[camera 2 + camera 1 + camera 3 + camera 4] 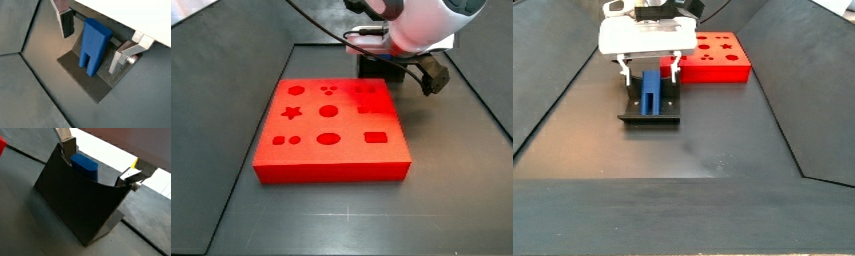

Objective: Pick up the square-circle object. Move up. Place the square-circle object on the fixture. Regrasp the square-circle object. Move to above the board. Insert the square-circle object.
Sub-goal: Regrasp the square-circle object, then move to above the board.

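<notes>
The square-circle object [93, 46] is seen resting on the fixture [77, 198], leaning upright against it. The gripper [99, 42] is positioned around the object with its jaws spread, and the fingers [67, 22] stand clear of the blue sides in both wrist views. The board [331, 130] lies just beside the fixture

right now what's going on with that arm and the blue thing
The robot arm's claw is down at the dark fixture, next to the red board. The blue block leans on the fixture between the claw's fingers. In both wrist views there is a gap on each side of the block, so the claw looks open and is not gripping it. Nothing has gone into the board's holes yet.
</notes>
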Available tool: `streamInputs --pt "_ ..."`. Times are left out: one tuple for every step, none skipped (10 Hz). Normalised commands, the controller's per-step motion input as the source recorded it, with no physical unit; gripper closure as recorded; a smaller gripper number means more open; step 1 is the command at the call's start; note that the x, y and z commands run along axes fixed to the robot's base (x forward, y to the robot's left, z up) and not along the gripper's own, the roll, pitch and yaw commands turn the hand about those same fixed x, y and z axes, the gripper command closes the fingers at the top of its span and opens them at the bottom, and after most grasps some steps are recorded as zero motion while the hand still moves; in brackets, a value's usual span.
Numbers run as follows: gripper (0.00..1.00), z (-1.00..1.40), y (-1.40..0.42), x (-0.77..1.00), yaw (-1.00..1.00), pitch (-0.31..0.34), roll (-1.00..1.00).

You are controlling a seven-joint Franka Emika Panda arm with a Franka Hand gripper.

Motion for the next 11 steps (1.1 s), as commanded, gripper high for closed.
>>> streamInputs --pt "0.00 -0.17 -0.01 0.01 0.01 0.023 0.05" --pt "1.00 -0.33 0.00 0.00 0.00 0.000 0.00" --pt "1.00 1.00 0.10 -0.32 0.32 -0.034 0.35" --pt "1.00 1.00 0.10 -0.31 0.30 -0.054 0.32" --pt "1.00 1.00 0.09 -0.30 0.26 -0.130 0.21" --pt "1.00 1.00 0.09 -0.30 0.21 -0.190 0.12" --pt "1.00 1.00 0.09 -0.29 0.18 -0.217 0.08" --pt "1.00 1.00 0.08 -0.28 0.08 -0.247 0.02" --pt "1.00 1.00 0.07 -0.27 0.04 -0.249 0.01" --pt "1.00 1.00 0.07 -0.26 -0.03 -0.225 -0.01" --pt "1.00 1.00 0.06 -0.26 -0.07 -0.200 -0.01"
